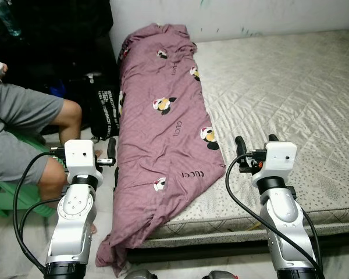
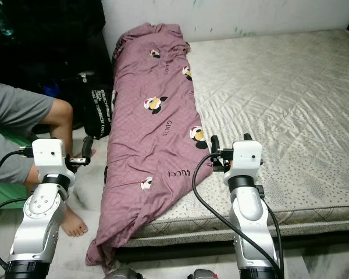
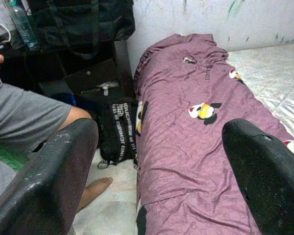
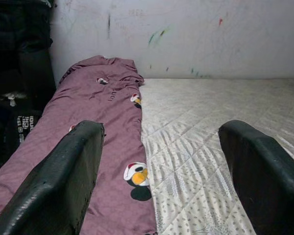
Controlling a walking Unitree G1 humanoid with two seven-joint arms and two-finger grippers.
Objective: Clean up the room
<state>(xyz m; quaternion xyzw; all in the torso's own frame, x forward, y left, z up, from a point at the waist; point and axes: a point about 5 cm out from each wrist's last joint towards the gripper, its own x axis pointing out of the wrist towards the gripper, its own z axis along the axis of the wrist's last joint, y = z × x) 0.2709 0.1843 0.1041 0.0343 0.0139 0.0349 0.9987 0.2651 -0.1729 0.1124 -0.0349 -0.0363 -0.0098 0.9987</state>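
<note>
Along the mattress's (image 1: 291, 87) left edge the mauve printed blanket (image 1: 163, 122) lies rumpled and untouched, both the left gripper (image 1: 104, 152) and right gripper (image 1: 255, 146) poised wide open, tidying not yet begun.

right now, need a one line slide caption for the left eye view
Both open grippers, left and right, hover at the foot of a mauve cartoon-print blanket draped along a quilted beige mattress.

Blanket (image 1: 163, 122): mauve, cartoon-figure and lettering print. Mattress (image 1: 279, 99): beige, quilted, speckled. Bag (image 1: 104, 110) at nine o'clock: black, white lettering. Person's shorts (image 1: 11, 133): grey.
</note>
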